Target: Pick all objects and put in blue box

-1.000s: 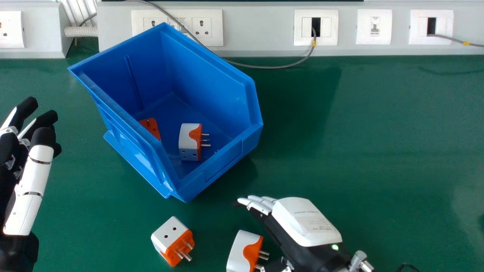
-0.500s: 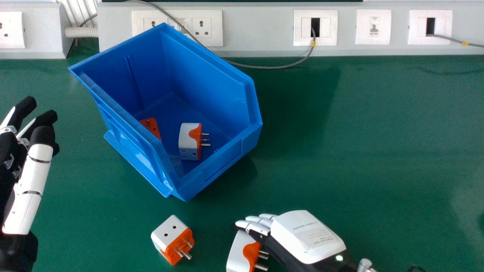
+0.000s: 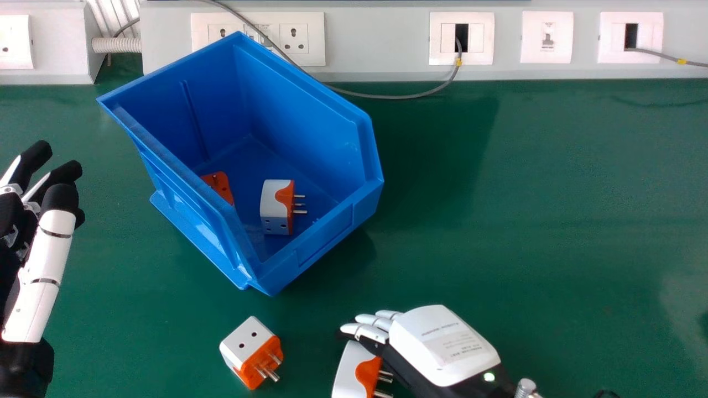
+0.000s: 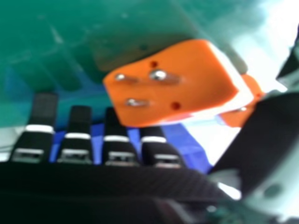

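The right hand (image 3: 442,345) is at the lower edge of the head view, palm down, its fingers partly over a plug adapter (image 3: 349,373) on the green counter (image 3: 525,221). The hand is open: in its own view the fingers are nearly straight, with the thumb apart from them and the adapter's orange pin face showing between. Whether they touch it cannot be told.

A second adapter (image 3: 251,351), white and orange, rests on the counter to the left of the first, well apart from the hand, its pins angled towards the lower right.

Behind them stands the blue box (image 3: 310,127). Inside it a third adapter (image 3: 276,207) lies with its pins pointing right, and an orange piece (image 3: 220,187) is partly hidden by the box's left wall.

The left hand (image 3: 41,271) is at the left edge, its fingers relaxed and holding nothing. A grey cable (image 3: 404,97) runs behind the box, past the wall sockets (image 3: 293,38).
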Robot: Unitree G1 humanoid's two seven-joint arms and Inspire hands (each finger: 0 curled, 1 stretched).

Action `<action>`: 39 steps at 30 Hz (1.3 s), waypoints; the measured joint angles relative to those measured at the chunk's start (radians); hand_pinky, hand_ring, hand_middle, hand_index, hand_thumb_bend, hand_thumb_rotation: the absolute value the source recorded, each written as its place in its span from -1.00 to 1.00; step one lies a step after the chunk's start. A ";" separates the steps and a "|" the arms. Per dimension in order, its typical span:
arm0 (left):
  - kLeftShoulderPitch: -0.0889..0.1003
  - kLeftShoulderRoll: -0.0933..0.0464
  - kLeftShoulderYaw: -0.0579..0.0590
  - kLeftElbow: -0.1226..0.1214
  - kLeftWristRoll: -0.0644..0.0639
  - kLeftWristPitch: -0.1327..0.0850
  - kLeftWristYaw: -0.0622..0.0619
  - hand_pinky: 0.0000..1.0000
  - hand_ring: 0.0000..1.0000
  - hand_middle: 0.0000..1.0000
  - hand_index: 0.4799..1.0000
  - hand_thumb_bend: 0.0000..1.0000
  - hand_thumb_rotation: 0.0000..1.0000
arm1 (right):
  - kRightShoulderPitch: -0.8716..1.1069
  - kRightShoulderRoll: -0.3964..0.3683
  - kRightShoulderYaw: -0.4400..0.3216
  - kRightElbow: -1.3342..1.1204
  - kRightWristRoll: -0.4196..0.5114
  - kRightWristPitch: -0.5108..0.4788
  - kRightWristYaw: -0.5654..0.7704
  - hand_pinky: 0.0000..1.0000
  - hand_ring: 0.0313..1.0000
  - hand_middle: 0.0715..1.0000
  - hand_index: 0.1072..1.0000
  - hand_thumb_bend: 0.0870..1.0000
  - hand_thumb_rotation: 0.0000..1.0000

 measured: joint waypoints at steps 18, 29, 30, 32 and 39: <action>-0.001 0.000 0.000 -0.008 0.001 0.013 0.004 0.74 0.79 0.72 0.61 0.12 0.45 | -0.083 0.021 0.026 0.061 -0.008 0.000 0.002 0.54 0.74 0.73 0.63 0.57 -0.37; -0.002 0.000 0.000 -0.008 0.001 0.014 0.006 0.73 0.79 0.72 0.61 0.09 0.44 | -0.088 0.016 0.033 0.065 -0.009 -0.002 0.000 0.50 0.68 0.68 0.57 0.62 -0.57; -0.002 0.000 0.000 -0.008 0.001 0.014 0.006 0.73 0.79 0.72 0.61 0.09 0.44 | -0.090 0.016 0.035 0.066 -0.011 -0.002 -0.002 0.50 0.68 0.68 0.57 0.62 -0.57; -0.002 0.000 0.000 -0.008 0.001 0.014 0.005 0.73 0.79 0.72 0.61 0.09 0.44 | -0.094 0.015 0.039 0.068 -0.017 -0.002 -0.004 0.43 0.61 0.60 0.49 0.63 -0.70; -0.003 0.000 0.000 -0.009 0.000 0.017 0.005 0.73 0.79 0.72 0.61 0.09 0.44 | -0.095 0.009 0.048 0.061 -0.035 -0.001 -0.004 0.32 0.50 0.49 0.34 0.66 -0.89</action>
